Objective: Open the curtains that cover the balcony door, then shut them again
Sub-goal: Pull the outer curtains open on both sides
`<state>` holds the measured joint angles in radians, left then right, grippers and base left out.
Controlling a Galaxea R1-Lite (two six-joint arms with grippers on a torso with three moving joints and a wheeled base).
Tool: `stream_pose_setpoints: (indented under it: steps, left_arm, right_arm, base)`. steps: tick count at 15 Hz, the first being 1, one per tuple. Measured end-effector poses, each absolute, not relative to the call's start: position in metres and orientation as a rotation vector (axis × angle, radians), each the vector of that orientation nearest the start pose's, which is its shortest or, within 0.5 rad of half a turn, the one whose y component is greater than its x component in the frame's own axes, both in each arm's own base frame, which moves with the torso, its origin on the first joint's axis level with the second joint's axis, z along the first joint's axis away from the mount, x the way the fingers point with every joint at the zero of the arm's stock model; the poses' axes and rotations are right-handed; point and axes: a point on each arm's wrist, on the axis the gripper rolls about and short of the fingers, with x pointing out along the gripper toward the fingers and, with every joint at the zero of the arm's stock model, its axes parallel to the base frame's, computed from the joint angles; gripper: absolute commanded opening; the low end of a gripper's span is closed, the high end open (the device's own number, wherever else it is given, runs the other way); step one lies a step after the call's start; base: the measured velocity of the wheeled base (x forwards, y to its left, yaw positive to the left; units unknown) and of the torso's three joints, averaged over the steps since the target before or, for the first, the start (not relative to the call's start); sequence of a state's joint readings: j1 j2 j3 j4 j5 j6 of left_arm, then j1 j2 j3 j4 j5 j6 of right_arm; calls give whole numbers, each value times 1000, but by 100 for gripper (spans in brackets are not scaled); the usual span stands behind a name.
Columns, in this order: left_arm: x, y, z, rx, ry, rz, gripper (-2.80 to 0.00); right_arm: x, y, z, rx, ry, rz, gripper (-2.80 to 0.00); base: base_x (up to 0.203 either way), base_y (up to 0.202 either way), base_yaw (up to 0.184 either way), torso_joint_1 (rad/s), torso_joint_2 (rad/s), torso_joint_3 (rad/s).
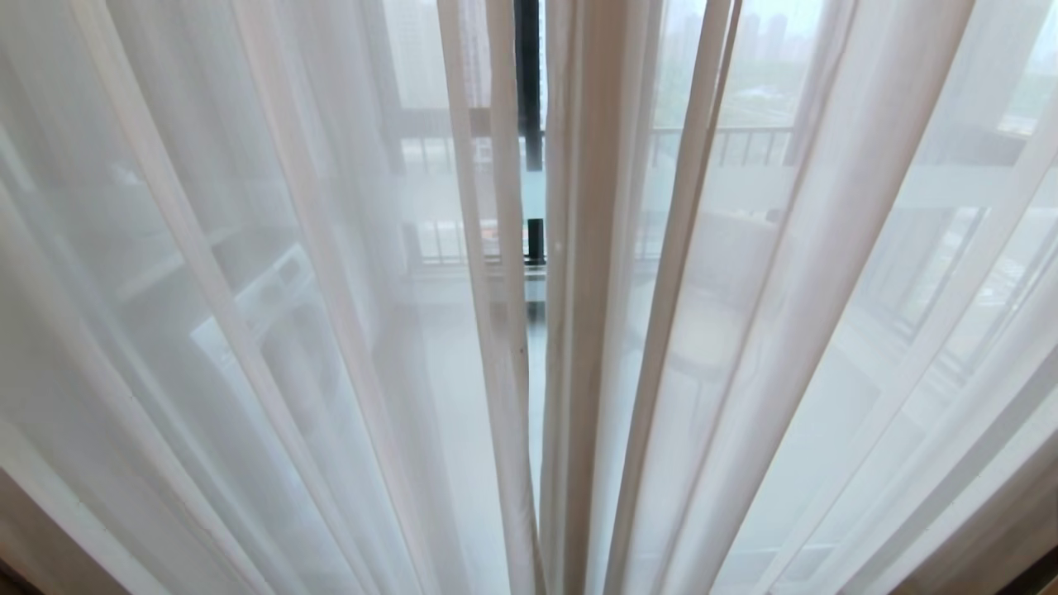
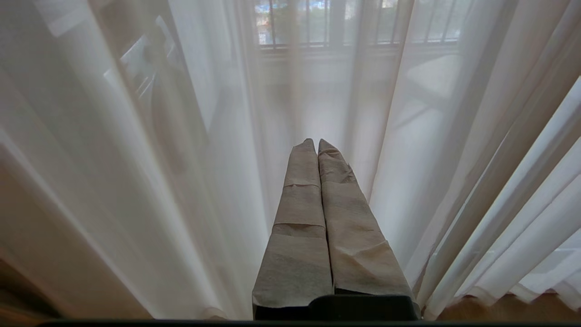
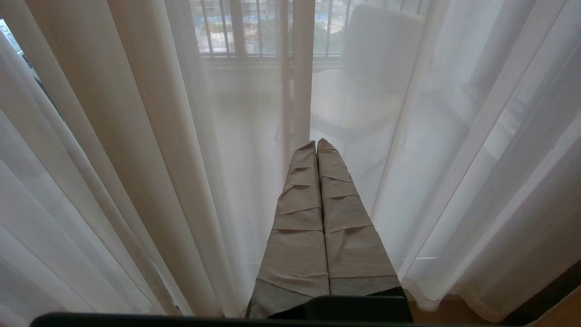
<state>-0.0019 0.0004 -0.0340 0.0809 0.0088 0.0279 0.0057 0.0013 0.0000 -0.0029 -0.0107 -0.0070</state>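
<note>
Both pairs of jaws are pressed together on nothing: the left gripper [image 2: 316,141] and the right gripper [image 3: 316,143], each with taped fingers, point at the fabric without touching it. The curtains [image 1: 273,314] are drawn, thin white sheers hanging in long pleats across the whole head view. Their two inner edges meet along a narrow slit [image 1: 533,347] running from 12 o'clock to 6 o'clock at the middle. Through that slit shows a strip of the balcony door [image 1: 529,74], a black frame upright at 12 o'clock with glass beside it. Behind the sheer, toward 1 o'clock, a balcony railing [image 1: 727,145] is faintly visible. Neither arm appears in the head view.

Opening looks not yet begun. To do it well, I would judge that each gripper should spread its jaws, take the inner edge of its own panel near the slit, pinch several pleats rather than one thin layer, then sweep outward smoothly so the fabric slides along instead of slipping free.
</note>
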Motion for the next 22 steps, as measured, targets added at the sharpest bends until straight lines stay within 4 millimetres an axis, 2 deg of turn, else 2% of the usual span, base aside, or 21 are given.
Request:
stream_pose_setpoints:
  steps: [19,22]
  left_arm:
    - [-26,0,77,28,48,4,-280]
    - [-29,-1,88,26,14,-36,-280]
  right_arm:
    - [-23,0,76,-7,-3,-5,-280]
    - [-23,0,76,-7,-3,-5,-280]
  base:
    - [0,0,0,0,0,0]
    - [0,0,0,0,0,0]
